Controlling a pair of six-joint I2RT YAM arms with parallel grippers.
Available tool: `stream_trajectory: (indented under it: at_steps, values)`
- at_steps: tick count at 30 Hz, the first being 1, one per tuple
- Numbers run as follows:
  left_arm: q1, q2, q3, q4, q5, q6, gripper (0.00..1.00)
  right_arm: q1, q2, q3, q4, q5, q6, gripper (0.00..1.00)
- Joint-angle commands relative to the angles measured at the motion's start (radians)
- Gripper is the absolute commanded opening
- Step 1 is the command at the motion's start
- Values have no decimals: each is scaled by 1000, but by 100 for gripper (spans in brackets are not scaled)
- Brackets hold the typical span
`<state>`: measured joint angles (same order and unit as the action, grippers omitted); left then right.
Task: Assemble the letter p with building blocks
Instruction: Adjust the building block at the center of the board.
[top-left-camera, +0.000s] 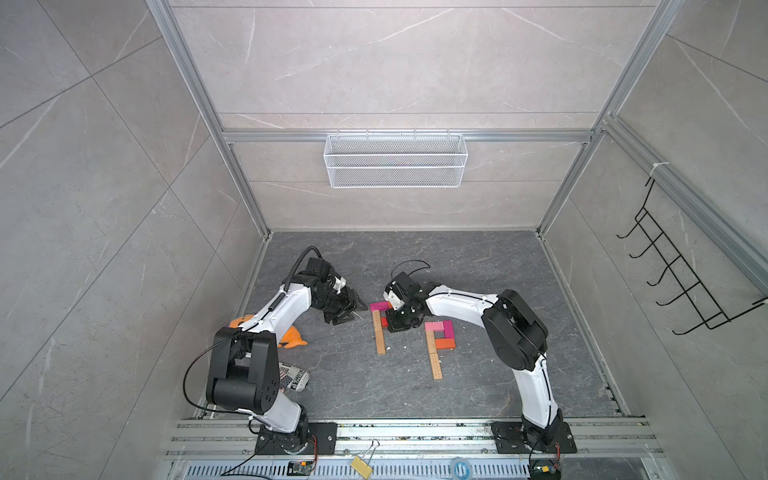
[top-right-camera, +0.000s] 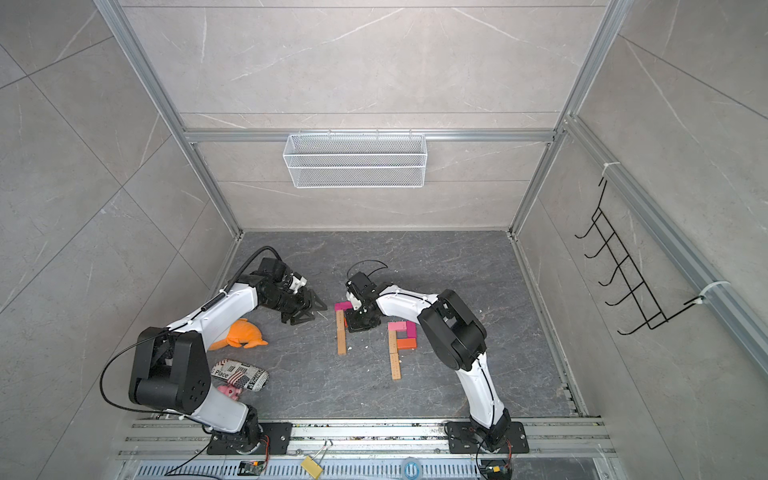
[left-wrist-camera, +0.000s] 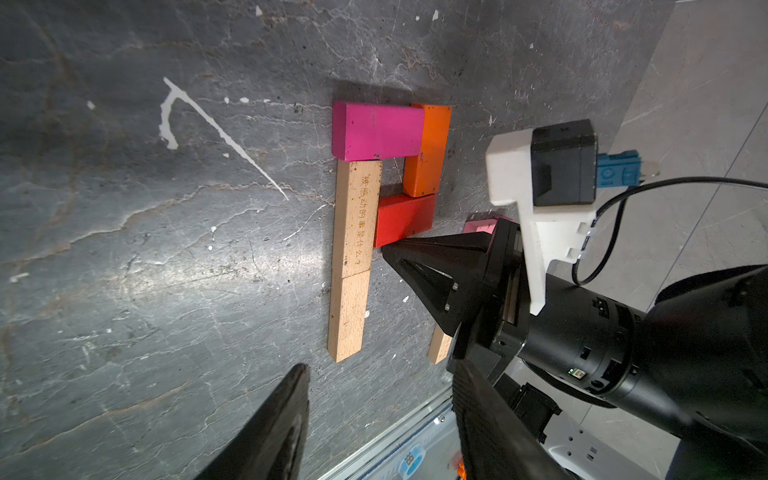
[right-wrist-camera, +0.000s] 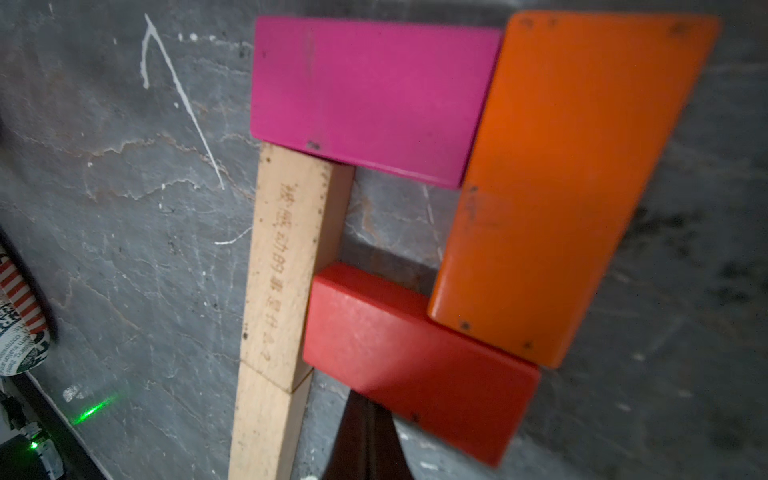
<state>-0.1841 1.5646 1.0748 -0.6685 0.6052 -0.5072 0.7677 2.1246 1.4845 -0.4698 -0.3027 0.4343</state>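
Two flat P figures of building blocks lie on the dark floor. The nearer-centre letter p has a tan stem (top-left-camera: 379, 332) (left-wrist-camera: 355, 220), a magenta top (left-wrist-camera: 378, 131), an orange side (left-wrist-camera: 428, 151) and a red bottom block (left-wrist-camera: 405, 220) (right-wrist-camera: 419, 365). My right gripper (top-left-camera: 391, 329) (right-wrist-camera: 365, 432) is shut, its tip touching the red block's outer edge. The other P (top-left-camera: 440, 338) lies to its right, partly under the right arm. My left gripper (top-left-camera: 356, 311) (left-wrist-camera: 380, 419) hovers left of the stem, open and holding nothing.
An orange plush fish (top-right-camera: 241, 334), a printed pouch (top-right-camera: 241, 374) and a small pink toy (top-right-camera: 230, 391) lie by the left arm's base. A white wire basket (top-left-camera: 395, 160) hangs on the back wall, a black hook rack (top-left-camera: 681, 282) on the right wall.
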Motion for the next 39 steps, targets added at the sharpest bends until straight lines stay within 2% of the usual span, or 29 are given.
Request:
stream_trajectory:
  at_steps: [1,9,14,18,22,24,25,28,30,31,34,35,37,39]
  values:
    - [6,9,23,-7,19,21,59,8,35,19,-13,-3,17,3]
    - [6,14,27,-8,19,22,58,10,30,16,-14,-10,18,3]
    - [6,-5,32,-8,18,28,58,10,-33,6,-13,-17,20,3]
    - [6,-91,31,19,-15,32,58,9,-129,21,-27,-8,23,4]
    - [6,-220,-1,69,-106,-4,58,-15,-264,27,-62,99,14,6]
    - [6,-313,-40,112,-214,-35,58,-57,-344,4,-76,192,17,14]
    - [6,-356,-66,143,-258,-51,58,-86,-382,-27,-65,217,24,23]
    - [6,-487,-134,216,-433,-80,59,-208,-519,-142,-3,261,52,60]
    - [7,-547,-175,255,-560,-98,60,-280,-599,-203,15,303,54,95]
    - [6,-568,-194,265,-640,-109,61,-307,-638,-239,26,357,51,100]
    - [6,-596,-275,335,-844,-95,67,-356,-756,-356,84,496,24,100]
    - [6,-603,-318,372,-920,-96,72,-367,-800,-415,126,542,20,100]
    - [7,-598,-392,438,-1039,-105,98,-403,-860,-494,173,584,25,100]
    - [8,-567,-443,478,-1147,-106,100,-443,-892,-563,211,631,41,100]
